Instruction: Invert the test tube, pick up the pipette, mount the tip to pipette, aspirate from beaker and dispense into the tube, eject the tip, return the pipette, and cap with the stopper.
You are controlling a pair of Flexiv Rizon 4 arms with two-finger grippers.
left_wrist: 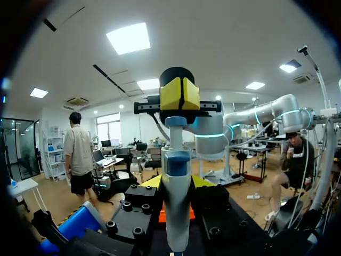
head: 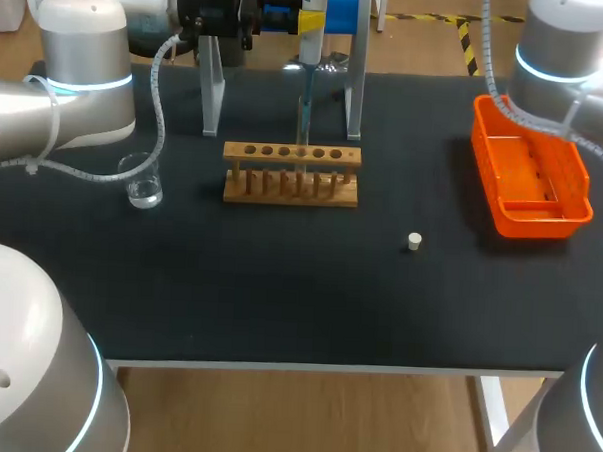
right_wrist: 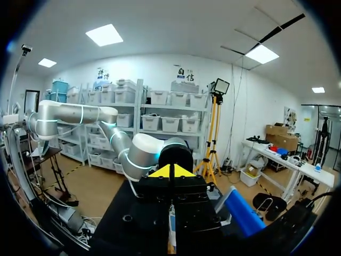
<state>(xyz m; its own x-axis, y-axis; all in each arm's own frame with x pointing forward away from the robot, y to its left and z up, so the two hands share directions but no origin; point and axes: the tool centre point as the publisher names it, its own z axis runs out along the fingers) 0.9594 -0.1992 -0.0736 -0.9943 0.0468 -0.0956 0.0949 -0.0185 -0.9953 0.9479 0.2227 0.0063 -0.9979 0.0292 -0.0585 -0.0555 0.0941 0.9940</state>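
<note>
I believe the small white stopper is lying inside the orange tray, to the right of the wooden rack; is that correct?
Not quite. The white stopper lies on the bare table, apart from the orange tray, though it is to the right of the wooden rack. The head view shows this.

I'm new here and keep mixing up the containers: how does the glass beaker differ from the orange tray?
The beaker is clear, round and small; the orange tray is opaque, rectangular and far larger. The beaker stands left of the wooden rack, the orange tray well to its right. Both are open-topped and rest on the black table.
</note>
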